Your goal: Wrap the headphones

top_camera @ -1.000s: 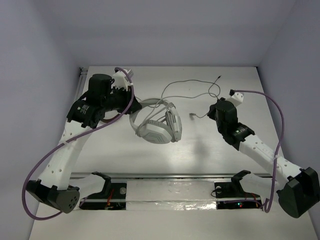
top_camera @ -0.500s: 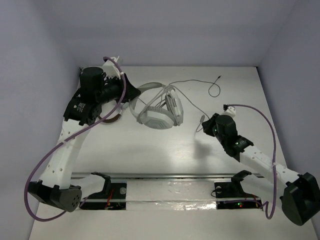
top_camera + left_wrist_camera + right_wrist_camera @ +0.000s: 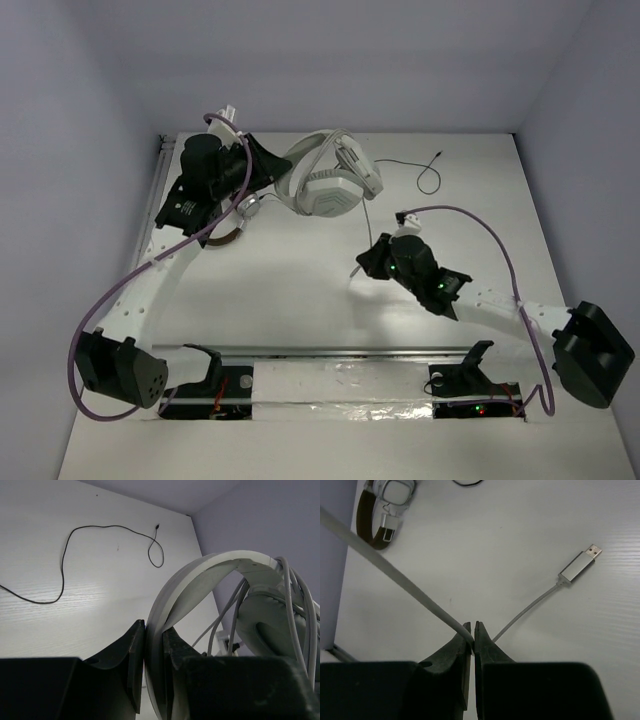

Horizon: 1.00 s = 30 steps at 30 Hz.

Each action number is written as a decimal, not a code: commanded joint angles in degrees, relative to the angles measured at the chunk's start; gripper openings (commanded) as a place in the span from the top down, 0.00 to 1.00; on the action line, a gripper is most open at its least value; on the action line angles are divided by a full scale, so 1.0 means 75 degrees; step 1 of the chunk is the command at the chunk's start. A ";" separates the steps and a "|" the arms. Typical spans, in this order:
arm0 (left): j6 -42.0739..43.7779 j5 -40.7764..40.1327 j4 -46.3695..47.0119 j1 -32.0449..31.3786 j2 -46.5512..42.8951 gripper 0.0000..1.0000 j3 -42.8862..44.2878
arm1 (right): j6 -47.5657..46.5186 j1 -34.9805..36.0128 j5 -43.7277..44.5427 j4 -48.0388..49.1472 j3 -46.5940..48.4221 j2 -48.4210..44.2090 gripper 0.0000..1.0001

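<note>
Change since a second ago is plain from above: the left gripper [image 3: 277, 170] has carried the headphones [image 3: 330, 185] from mid-table to the far side, raised off the surface as far as I can judge. Meanwhile the right gripper [image 3: 362, 266] has swung from the right in towards the centre, nearer the bases, drawing the cable [image 3: 395, 574] with it. I read that as one turn of winding under way, with more cable left to take up. The brown-banded headphones [image 3: 235, 225] lie on the table [image 3: 300, 310] just under the left arm, near enough to snag, and a thin dark lead [image 3: 430, 172] curls near the far edge. From the left wrist, the jaws are clamped on the headband [image 3: 220, 570], with the pads [image 3: 135, 665] flat against each face of it. Several grey strands [image 3: 292, 605] already cross the band beside the ear cup [image 3: 265, 625], so part of the wrap looks done, and the thin lead lies slack on the table beyond. From the right wrist, the jaws are pinched together on the grey cable, which runs taut up and to the left of the grip. Past the grip a loose tail ends in a silver USB plug [image 3: 578, 565] hanging clear of the table, and that tail could drag or catch as winding goes on.
</note>
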 commanded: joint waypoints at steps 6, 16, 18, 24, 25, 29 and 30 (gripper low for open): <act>-0.1903 -0.2575 0.2690 -0.0174 -0.0215 1.00 -0.0651 | 0.0729 0.1883 0.1105 0.0654 0.1122 0.0988 1.00; -0.1684 -0.5294 0.2786 -0.1311 0.0183 1.00 -0.0911 | 0.1069 0.3198 0.1867 0.0421 0.2095 0.1926 1.00; -0.1332 -0.5972 0.2668 -0.1533 0.0265 1.00 -0.0945 | 0.1058 0.3445 0.2008 0.0268 0.2189 0.1902 1.00; 0.0060 -0.7988 0.2269 -0.2341 0.0511 1.00 -0.1097 | 0.0964 0.4135 0.2138 -0.0399 0.2797 0.1961 1.00; 0.0249 -0.8108 0.2153 -0.2610 0.0558 1.00 -0.1133 | 0.0848 0.4137 0.2137 -0.0528 0.2914 0.1949 1.00; 0.0930 -0.8613 0.1684 -0.3278 0.0489 1.00 -0.1624 | 0.0648 0.4207 0.1845 -0.0764 0.3162 0.1425 1.00; 0.0943 -0.8579 0.1648 -0.3350 0.0372 1.00 -0.1811 | 0.0624 0.4207 0.1786 -0.0671 0.3092 0.1271 1.00</act>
